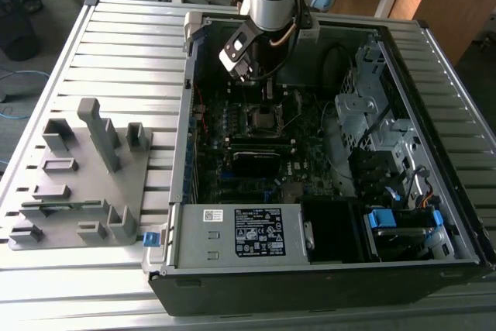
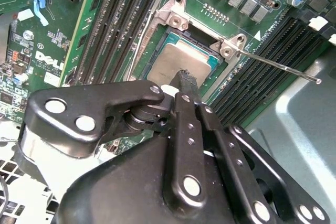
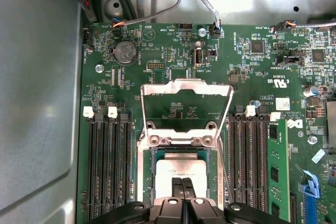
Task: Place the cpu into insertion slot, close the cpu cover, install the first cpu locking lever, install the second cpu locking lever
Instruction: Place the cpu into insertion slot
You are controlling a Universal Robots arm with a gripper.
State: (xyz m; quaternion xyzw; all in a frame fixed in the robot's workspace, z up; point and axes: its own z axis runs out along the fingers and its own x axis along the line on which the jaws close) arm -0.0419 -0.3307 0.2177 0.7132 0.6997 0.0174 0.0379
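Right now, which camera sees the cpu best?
Second wrist view: the cpu shows its silver top mostly bare. In the first wrist view the pincer covers part; exterior view, too small to tell.

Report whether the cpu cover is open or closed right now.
Open. In the first wrist view the cpu cover stands swung up on its hinge, clear of the cpu, whose metal top lies uncovered.

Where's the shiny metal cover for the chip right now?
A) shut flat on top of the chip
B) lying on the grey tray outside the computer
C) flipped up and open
C: the cover stands swung up off the board, and the cpu below it lies bare.
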